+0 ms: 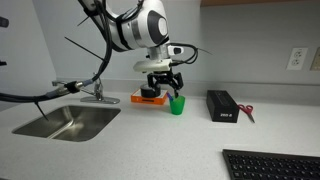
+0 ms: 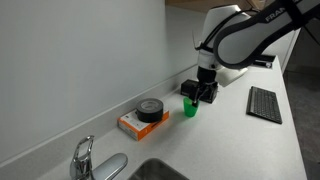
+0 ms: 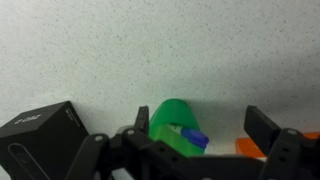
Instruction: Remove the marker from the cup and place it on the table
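In the wrist view our claw (image 3: 200, 128) hovers empty over the green cup (image 3: 163, 116), jaws spread apart, and the blue marker (image 3: 192, 136) inside stands nearly end-on toward us, tip leaning to the cup's four o'clock, roughly midway between the jaws.

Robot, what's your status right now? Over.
Gripper open, hovering over green cup. Marker in cup, not gripped. Black box and orange box close beside.

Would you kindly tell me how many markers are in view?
1: a blue-tipped marker inside the green cup, just below the claw; the cup could hide more.
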You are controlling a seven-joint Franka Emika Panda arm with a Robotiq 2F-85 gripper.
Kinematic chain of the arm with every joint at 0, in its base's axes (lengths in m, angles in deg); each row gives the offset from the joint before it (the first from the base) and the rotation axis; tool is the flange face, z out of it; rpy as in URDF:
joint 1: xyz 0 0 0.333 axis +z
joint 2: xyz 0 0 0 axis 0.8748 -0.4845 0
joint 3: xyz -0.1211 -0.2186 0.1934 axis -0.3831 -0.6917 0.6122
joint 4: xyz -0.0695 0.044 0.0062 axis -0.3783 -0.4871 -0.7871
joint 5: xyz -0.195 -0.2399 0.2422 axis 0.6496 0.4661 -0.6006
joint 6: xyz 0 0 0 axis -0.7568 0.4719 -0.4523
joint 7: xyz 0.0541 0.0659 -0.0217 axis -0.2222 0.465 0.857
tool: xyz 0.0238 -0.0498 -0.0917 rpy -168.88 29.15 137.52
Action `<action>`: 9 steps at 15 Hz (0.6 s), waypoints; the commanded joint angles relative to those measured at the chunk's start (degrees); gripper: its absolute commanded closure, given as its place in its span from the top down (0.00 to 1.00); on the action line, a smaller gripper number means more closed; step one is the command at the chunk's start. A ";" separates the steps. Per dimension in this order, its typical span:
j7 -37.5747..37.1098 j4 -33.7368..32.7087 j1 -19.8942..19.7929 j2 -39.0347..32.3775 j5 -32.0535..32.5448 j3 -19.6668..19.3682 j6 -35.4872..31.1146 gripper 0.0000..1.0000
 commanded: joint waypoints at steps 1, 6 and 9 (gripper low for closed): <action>-5.71 -3.63 1.22 -3.34 2.76 -1.03 -1.67 1.00; -8.63 -6.34 1.75 -5.55 2.90 -1.43 -1.04 0.65; -9.68 -7.52 1.98 -6.50 2.73 -1.55 -0.58 0.42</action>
